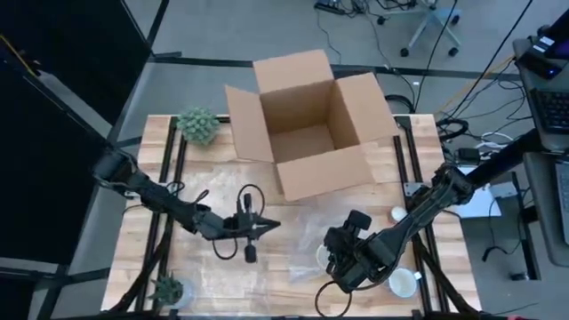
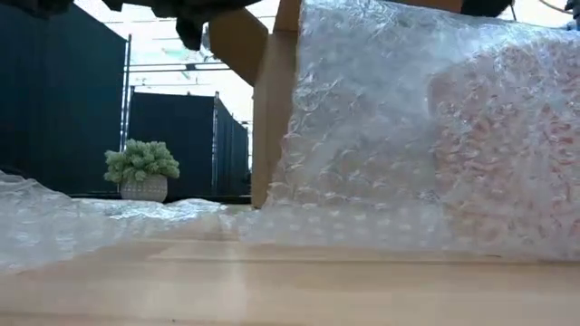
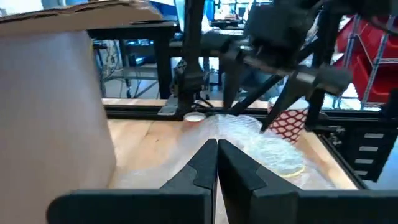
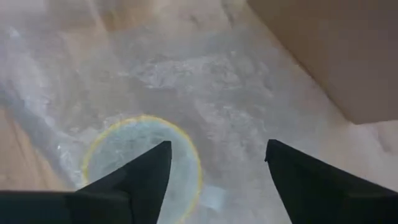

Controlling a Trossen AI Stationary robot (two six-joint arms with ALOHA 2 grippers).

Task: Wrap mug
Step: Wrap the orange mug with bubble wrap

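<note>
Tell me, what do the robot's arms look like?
Both arms are dark, almost black, built of slim jointed segments. The left gripper ends in pointed jaws and has a looping black cable beside it. The right gripper looks chunkier, with two wedge-shaped black jaws.

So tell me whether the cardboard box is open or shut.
Open: in the high view the cardboard box has all its flaps spread outward, and its bare inside floor shows.

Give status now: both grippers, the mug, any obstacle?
Left gripper shut, empty, over the bubble wrap. Right gripper open above the mug, which lies under the wrap. Open box close behind.
</note>
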